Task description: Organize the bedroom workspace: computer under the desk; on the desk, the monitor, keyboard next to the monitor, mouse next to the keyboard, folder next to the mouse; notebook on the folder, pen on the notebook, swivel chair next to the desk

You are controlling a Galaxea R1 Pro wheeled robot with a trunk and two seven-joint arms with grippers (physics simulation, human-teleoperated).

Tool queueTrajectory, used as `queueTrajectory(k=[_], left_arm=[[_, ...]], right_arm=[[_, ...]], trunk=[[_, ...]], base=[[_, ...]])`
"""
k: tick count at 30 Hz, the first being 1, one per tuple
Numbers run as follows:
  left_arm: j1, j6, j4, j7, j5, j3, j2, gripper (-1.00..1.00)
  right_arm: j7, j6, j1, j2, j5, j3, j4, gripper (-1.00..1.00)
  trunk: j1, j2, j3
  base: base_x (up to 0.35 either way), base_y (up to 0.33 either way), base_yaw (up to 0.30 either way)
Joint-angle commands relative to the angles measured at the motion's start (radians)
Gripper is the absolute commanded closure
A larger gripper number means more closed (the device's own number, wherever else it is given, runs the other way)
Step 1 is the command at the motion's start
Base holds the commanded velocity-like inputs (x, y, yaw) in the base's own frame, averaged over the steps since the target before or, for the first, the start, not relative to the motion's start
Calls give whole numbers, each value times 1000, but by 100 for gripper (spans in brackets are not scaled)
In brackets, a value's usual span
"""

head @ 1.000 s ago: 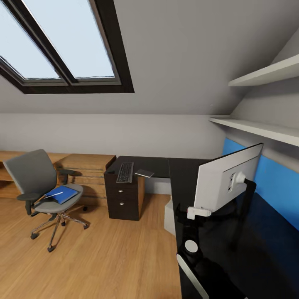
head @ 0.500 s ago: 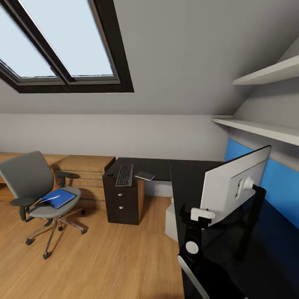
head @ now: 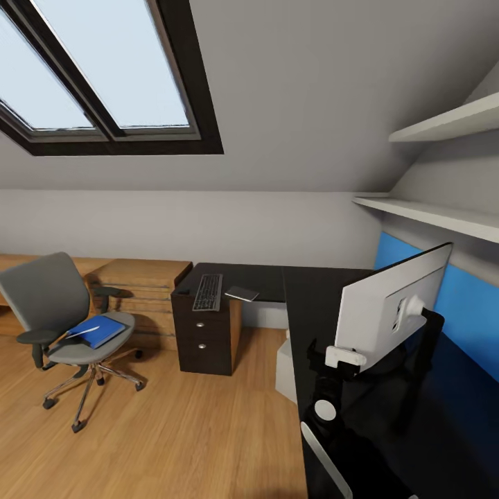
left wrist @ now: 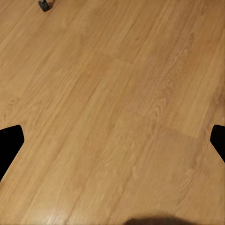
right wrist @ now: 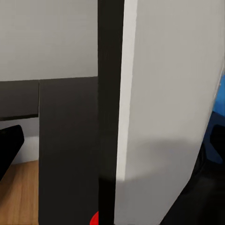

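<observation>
Desk (head: pixel 308 291): black, L-shaped, one arm along the far wall, the other running toward the camera at the right; drawer unit (head: pixel 205 333) under its far-left end. Keyboard (head: pixel 208 291) lay on that end above the drawers, notebook (head: pixel 241 294) just beside it, overhanging the front edge. Monitor (head: pixel 388 312) stood on the near arm, pale back toward the head camera, in front of the blue wall panel (head: pixel 457 305). Swivel chair (head: pixel 62 326) stood well apart from the desk on the wooden floor (head: pixel 173 430), open boards between the two; folder (head: pixel 97 331) lay flat on its seat. Low wooden cabinets (head: pixel 138 284) lined the wall behind the chair. Left gripper (left wrist: pixel 112 140), in its wrist view: jaws wide apart over bare floor, holding nothing, a dark caster (left wrist: pixel 44 4) at the frame edge. Right gripper (right wrist: pixel 112 145), in its wrist view: fingertips at opposite frame edges, jaws apart either side of the monitor's edge, contact not discernible; a red spot (right wrist: pixel 95 219) showed at the monitor's foot.
</observation>
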Motion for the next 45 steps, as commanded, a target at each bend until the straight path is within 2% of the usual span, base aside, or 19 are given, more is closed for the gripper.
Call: queueTrajectory(k=[1,10,15,21,24,25,26,40,45], left_arm=[[-1,-6,-2,6,11,-8,2,-100],[-1,-10,-2,7,9,-8,1,-100],[-1,-47,-2,11,9,-7,1,-100],[-1,-58,-2,12,9,-6,1,-100],[-1,-58,-2,12,10,-6,2,-100],[-1,-58,-2,12,10,-6,2,-100],[-1,-58,-2,12,10,-6,2,-100],[-1,-58,-2,12,11,-6,3,-100],[-1,-58,-2,12,11,-6,3,-100]], right_arm=[[-6,-3,-1,-1,-9,3,-1,-100],[-5,-3,-1,-1,-9,-19,-1,-100],[-4,-3,-1,-1,-8,-23,0,-100],[-4,-3,-1,-1,-9,-27,19,-100],[-3,-3,-1,-1,-10,-67,34,-100],[-1,-3,-1,0,-11,-101,39,-100],[-2,-3,-1,0,-11,-107,40,-100],[-3,-3,-1,2,-13,-131,41,-100],[-3,-3,-1,2,-13,-136,41,-100]], trunk=[[0,-1,-1],[0,-1,-1],[0,-1,-1],[0,-1,-1],[0,-1,-1],[0,-1,-1],[0,-1,-1],[0,-1,-1],[0,-1,-1]], base=[[0,0,0],[79,0,0],[104,0,0],[8,0,0],[0,0,0],[0,0,0],[0,0,0],[-2,-2,0],[-92,-177,0]])
